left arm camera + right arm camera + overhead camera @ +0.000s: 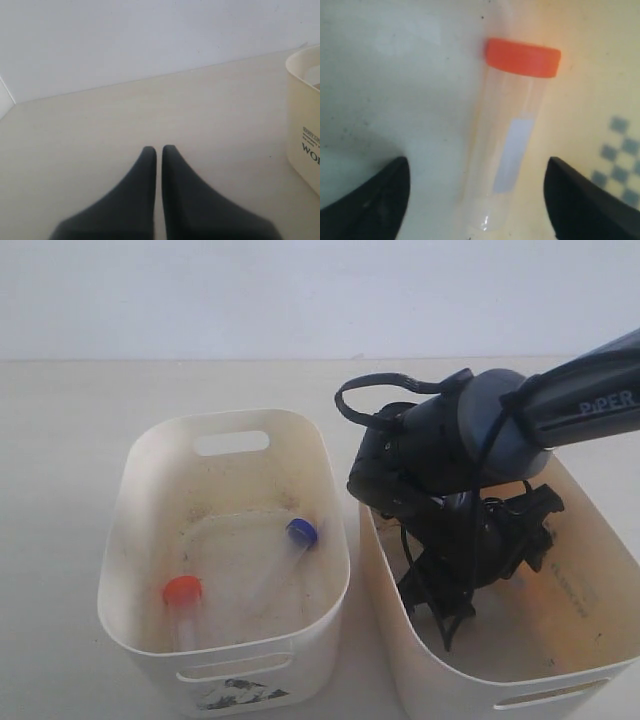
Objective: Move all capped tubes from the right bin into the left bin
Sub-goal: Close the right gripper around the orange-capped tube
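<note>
The left bin holds two capped tubes, one with an orange-red cap and one with a blue cap. My right gripper reaches down inside the right bin. In the right wrist view it is open and straddles a clear tube with an orange-red cap. That tube lies on the bin floor, and neither finger touches it. The arm hides it in the exterior view. I see no fourth tube. My left gripper is shut and empty above bare table.
The two bins stand side by side, nearly touching. A pattern of small grey squares marks the right bin's inner wall near the tube. A cream bin with dark lettering stands at the edge of the left wrist view. The right arm crosses above the right bin.
</note>
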Available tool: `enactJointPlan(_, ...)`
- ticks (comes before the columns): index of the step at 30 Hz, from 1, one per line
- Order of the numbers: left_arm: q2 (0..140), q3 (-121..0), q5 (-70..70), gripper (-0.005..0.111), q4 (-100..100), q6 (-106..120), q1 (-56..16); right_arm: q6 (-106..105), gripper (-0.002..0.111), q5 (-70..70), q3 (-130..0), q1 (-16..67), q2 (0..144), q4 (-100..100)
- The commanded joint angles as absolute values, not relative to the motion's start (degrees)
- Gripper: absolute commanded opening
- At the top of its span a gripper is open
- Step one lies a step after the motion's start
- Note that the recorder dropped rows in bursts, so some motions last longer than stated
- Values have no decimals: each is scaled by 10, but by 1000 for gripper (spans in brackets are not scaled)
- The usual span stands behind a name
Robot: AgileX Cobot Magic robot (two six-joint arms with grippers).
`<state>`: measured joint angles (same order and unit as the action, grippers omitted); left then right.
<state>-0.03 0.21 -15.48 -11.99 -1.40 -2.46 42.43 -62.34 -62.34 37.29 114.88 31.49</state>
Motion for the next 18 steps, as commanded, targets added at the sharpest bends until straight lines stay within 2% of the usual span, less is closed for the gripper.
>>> enactJointPlan(1,0,0,-150,4,-118,-22,-25,449,50,-587,-607,366,1179,290)
enactJointPlan(2,0,0,-150,4,-118,-22,-25,468,41,-595,-607,366,1179,291)
enactJointPlan(5,0,0,-150,4,-118,-22,-25,516,23,-622,-607,366,1179,315)
enactJointPlan(8,0,0,-150,4,-118,-22,-25,532,13,-644,-607,366,1179,333)
enactJointPlan(11,0,0,-150,4,-118,-22,-25,532,9,-653,-607,366,1179,339)
enactJointPlan(18,0,0,-150,4,-118,-22,-25,504,9,-659,-607,366,1179,343)
